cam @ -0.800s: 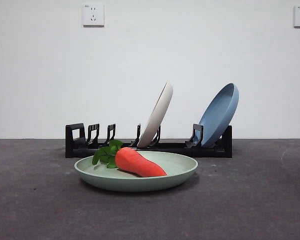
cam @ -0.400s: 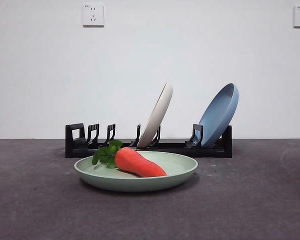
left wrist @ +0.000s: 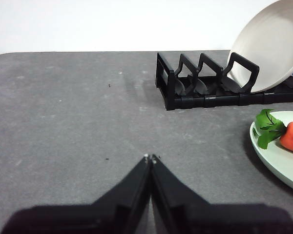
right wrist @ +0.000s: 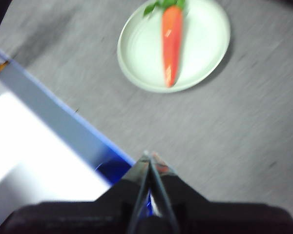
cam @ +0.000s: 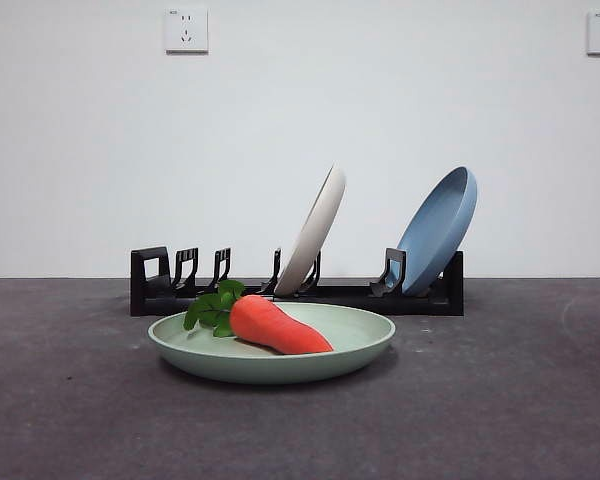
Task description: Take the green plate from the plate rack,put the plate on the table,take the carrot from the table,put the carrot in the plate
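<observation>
Left hand [left wrist: 150, 157] and right hand [right wrist: 148, 155] closed, empty.

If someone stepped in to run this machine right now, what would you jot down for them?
Left tool: shut, empty, over bare table, away from the rack.
Right tool: shut, empty, pulled back from the green plate.
Green plate lies flat on the table in front of the rack; the carrot lies in it.
Cream plate and blue plate lean in the rack.
Done: plate out and set down, carrot in it.
Left: nothing that I can see.
</observation>
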Robot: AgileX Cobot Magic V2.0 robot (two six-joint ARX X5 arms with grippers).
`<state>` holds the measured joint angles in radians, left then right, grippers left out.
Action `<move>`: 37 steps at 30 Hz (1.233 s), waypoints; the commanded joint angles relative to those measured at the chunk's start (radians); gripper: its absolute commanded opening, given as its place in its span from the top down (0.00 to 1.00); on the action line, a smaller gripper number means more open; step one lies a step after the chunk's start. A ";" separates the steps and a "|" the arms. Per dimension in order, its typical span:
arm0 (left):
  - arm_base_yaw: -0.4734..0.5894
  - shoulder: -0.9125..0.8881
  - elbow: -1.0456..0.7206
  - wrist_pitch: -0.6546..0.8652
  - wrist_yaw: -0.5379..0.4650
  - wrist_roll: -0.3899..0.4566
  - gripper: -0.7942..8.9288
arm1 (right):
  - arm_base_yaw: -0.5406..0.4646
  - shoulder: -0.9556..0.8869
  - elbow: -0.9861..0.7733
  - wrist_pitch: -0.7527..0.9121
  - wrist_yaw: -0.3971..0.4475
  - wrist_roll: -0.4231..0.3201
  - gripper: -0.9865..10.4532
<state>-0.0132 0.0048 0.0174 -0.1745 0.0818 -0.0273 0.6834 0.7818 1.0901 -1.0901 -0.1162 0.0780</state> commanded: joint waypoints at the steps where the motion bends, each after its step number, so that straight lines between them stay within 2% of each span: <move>1: 0.003 -0.003 -0.013 0.008 0.002 -0.006 0.92 | -0.044 -0.058 -0.008 0.080 0.013 -0.073 0.91; 3: 0.003 -0.003 -0.013 0.008 0.002 -0.006 0.92 | -0.113 -0.114 -0.025 0.174 -0.018 -0.097 0.91; 7: 0.003 -0.003 -0.013 0.008 0.002 -0.006 0.92 | -0.284 -0.232 -0.120 0.334 -0.096 -0.097 0.91; 11: 0.003 -0.003 -0.013 0.008 0.001 -0.006 0.92 | -0.425 -0.370 -0.286 0.477 -0.092 -0.129 0.91; 14: 0.003 -0.003 -0.013 0.008 0.002 -0.006 0.92 | -0.484 -0.479 -0.442 0.625 -0.094 -0.110 0.91; 19: 0.003 -0.003 -0.013 0.008 0.001 -0.006 0.92 | -0.526 -0.616 -0.700 0.859 -0.086 -0.026 0.91; 22: 0.003 -0.003 -0.013 0.008 0.001 -0.006 0.92 | -0.538 -0.674 -0.827 0.937 -0.084 0.005 0.91; 30: 0.003 -0.003 -0.013 0.008 0.001 -0.006 0.92 | -0.547 -0.761 -1.019 0.952 -0.035 0.050 0.91; 37: 0.003 -0.003 -0.013 0.008 0.001 -0.006 0.92 | -0.547 -0.781 -1.084 0.925 -0.034 0.063 0.91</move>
<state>-0.0132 0.0048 0.0170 -0.1738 0.0818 -0.0273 0.1379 0.0044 0.0193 -0.1650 -0.1539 0.1280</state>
